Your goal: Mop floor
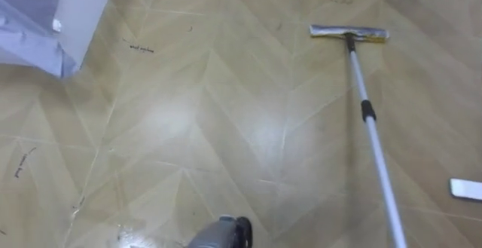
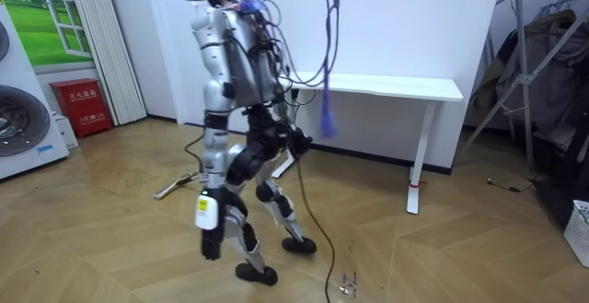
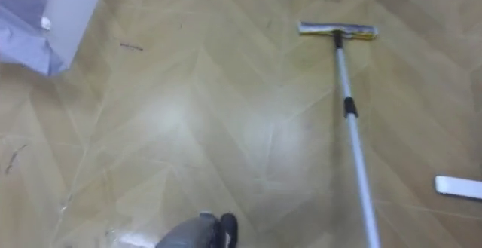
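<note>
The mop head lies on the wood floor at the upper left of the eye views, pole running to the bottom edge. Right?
No: the mop head lies at the upper right, not the upper left, as the left eye view shows. It is on the wood floor, pole running to the bottom edge.

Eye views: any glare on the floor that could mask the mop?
Left eye view: a pale sheen on the floor left of the mop, clear of its pole and head. Right eye view: same patch. Room view: even light, no hard shadow beneath the white table.
</note>
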Robot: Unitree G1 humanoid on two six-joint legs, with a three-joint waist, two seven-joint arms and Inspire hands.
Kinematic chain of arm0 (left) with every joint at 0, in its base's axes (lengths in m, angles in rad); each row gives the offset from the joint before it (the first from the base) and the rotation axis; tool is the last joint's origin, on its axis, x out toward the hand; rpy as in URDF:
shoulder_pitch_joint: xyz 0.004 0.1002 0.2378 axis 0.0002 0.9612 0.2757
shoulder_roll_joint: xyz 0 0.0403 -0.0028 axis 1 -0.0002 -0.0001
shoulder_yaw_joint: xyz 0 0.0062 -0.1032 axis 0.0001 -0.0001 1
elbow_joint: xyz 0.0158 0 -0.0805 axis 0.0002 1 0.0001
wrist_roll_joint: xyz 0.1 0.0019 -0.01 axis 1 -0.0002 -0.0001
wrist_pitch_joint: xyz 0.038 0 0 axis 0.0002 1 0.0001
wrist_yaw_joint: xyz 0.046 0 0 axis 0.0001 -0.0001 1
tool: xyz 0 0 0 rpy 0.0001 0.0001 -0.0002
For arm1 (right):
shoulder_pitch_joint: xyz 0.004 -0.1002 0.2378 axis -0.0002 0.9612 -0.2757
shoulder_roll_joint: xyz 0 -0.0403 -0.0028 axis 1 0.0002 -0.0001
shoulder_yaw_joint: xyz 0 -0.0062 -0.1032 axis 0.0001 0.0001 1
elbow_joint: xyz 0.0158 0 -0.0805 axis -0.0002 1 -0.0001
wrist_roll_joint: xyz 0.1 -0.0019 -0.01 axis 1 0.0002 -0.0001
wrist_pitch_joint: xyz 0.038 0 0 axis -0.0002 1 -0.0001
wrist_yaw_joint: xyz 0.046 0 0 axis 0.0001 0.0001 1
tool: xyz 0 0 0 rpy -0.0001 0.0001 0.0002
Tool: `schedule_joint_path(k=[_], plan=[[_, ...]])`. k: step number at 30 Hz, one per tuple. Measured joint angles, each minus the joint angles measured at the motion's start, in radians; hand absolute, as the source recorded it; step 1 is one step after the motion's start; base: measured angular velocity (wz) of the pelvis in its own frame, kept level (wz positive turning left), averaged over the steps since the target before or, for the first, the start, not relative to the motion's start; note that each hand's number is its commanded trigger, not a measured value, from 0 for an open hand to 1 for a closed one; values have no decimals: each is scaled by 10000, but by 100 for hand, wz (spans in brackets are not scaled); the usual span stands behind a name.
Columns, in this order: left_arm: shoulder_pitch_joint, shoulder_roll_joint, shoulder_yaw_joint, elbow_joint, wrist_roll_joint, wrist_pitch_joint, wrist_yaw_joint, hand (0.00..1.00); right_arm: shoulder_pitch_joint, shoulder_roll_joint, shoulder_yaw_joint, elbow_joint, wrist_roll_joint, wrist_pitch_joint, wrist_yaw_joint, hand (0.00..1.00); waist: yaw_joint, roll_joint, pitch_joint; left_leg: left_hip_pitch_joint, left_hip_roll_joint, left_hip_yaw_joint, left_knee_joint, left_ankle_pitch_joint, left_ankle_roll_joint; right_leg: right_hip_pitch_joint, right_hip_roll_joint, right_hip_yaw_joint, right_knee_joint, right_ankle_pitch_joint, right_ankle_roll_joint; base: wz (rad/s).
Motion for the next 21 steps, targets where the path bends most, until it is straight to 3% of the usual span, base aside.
schedule_joint_path(k=[1, 2, 4, 5, 6, 8, 9, 10, 12, 13, 15, 17, 18, 19, 20, 21], plan=[[6, 10, 40, -27, 0, 0, 43, 0, 151, 119, -1, 0, 31, -2, -39, 100, -9, 36, -7, 48, 2, -99, -38, -74, -15, -213, 71, 196, 52, -46, 33, -21], [1, 19, 13, -77, -57, -54, 84, 0, 324, 323, -4, -1, 147, -3, -54, 100, -58, 150, 35, 137, 2, -257, -133, -178, -53, -736, 220, 330, -77, -180, 66, -9], [9, 11, -137, -103, -90, -100, 151, 0, 436, 612, -13, -9, 251, -3, -153, 100, -451, 300, 89, 285, -8, -496, -293, -273, -131, -1435, 356, 431, -1122, -195, 127, 7], [13, 7, -153, -176, -97, -98, 180, 0, 598, 805, -46, -54, 284, -1, -259, 100, -555, 316, 83, 437, -8, -560, -378, -398, -237, -1753, 408, 478, -2238, -4, 39, 14], [22, 3, -127, -199, -95, -99, 193, 0, 737, 956, -151, -42, 290, 75, -268, 100, -556, 289, 77, 642, -6, -583, -344, -648, -346, -1953, 405, 543, -3206, 575, -2, 15], [248, -63, -108, -270, -87, -58, 196, 0, 838, 1005, -238, -36, 242, 187, -357, 100, -541, 300, 66, 967, 146, -662, -70, -1043, -617, -1692, 445, 299, -3193, 1070, -168, 4], [369, -63, -120, -269, -102, -25, 185, 0, 673, 1011, -300, -38, 145, 234, -451, 100, -513, 446, 24, 1082, 234, -691, 306, -1147, -777, -1448, 567, 154, -3010, 946, -423, -5], [384, -62, -120, -249, -115, 35, 187, 0, 488, 1006, -389, -40, 84, 309, -487, 100, -506, 339, 98, 1116, 285, -695, 554, -1155, -794, -1324, 567, 91, -2842, 767, -486, 8], [389, -61, -139, -257, -339, 110, 230, 0, -414, 888, -729, 160, -181, 628, -676, 100, -465, 299, 121, 1010, 502, -660, 1940, -1044, -979, -937, 567, -124, -2147, -67, -695, 25], [392, -60, -172, -262, -395, 111, 248, 0, -736, 808, -815, 255, -234, 677, -720, 100, -448, 273, 139, 871, 554, -655, 2390, -940, -1125, -890, 574, -156, -1974, -255, -730, 15], [394, -3, -349, -381, -474, 124, 396, 0, -2239, 424, -802, 322, -327, 722, -915, 100, -214, 58, 277, 208, 754, -641, 4206, -160, -1192, -767, 857, 47, -1376, -846, -852, -4], [384, 29, -420, -659, -447, 130, 446, 0, -3193, 212, -545, 32, -188, 546, -921, 100, -29, -144, 399, -551, 832, -488, 4763, -141, -1242, -711, 952, 40, -1209, -1077, -991, -14], [369, 62, -384, -705, -441, 103, 442, 0, -3693, 55, -393, -136, -128, 318, -880, 100, 198, -353, 473, -1107, 837, -326, 4488, -149, -1234, -639, 1006, 38, -1209, -1147, -1084, -18], [355, 69, -366, -719, -427, 106, 441, 0, -3940, 34, -357, -206, -70, 221, -833, 100, 309, -410, 496, -1309, 826, -265, 4170, -150, -1234, -546, 1026, 23, -1244, -1192, -1133, -21], [400, 84, -365, -722, -439, 121, 430, 0, -4202, 13, -303, -388, -10, 7, -729, 100, 431, -495, 501, -1589, 783, -216, 3134, -138, -1241, -231, 1140, -37, -1449, -1305, -1148, 0], [430, 113, -359, -731, -448, 114, 416, 0, -4216, 14, -312, -573, -7, -146, -599, 100, 431, -519, 448, -1691, 649, -165, 1726, -13, -1242, 190, 1165, -142, -1664, -1490, -1098, 9]])
